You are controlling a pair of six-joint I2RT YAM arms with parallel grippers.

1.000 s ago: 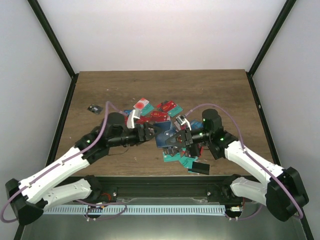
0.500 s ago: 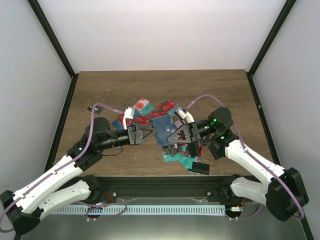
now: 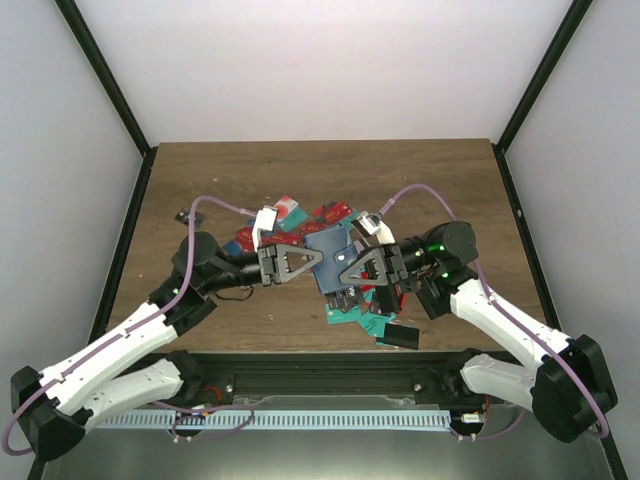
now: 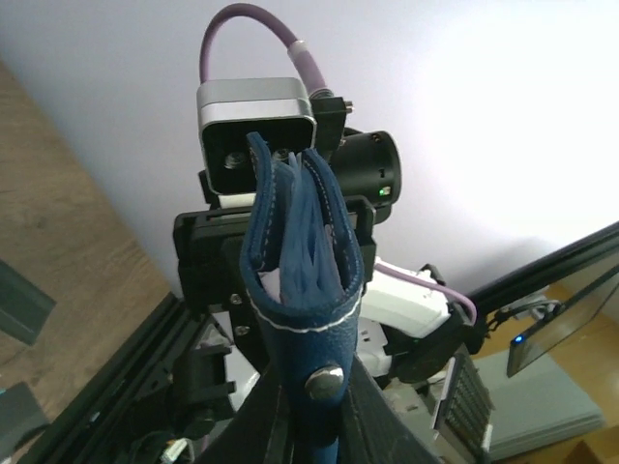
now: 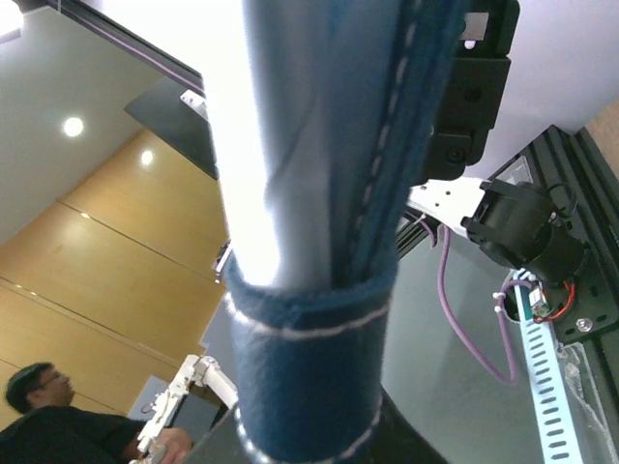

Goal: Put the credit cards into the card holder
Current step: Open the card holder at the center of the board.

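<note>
The card holder (image 3: 328,250), a dark navy wallet, hangs above the pile between both grippers. My left gripper (image 3: 313,262) is shut on its left edge and my right gripper (image 3: 346,269) is shut on its right edge. In the left wrist view the card holder (image 4: 300,280) is seen edge-on between the fingers, slightly spread, with a metal snap showing, at the left gripper (image 4: 324,430). The right wrist view is filled by the card holder (image 5: 319,358), clamped in the right gripper (image 5: 309,447). Credit cards (image 3: 335,213) in red, teal and blue lie scattered beneath and behind.
Teal cards (image 3: 372,323) and a black card (image 3: 398,336) lie near the table's front edge under the right arm. A small black chip (image 3: 184,215) sits at the far left. Black frame posts (image 3: 110,90) flank the brown table (image 3: 430,190).
The left gripper came in from the left and closed on the card holder's edge. The right gripper raised the holder higher above the pile.
</note>
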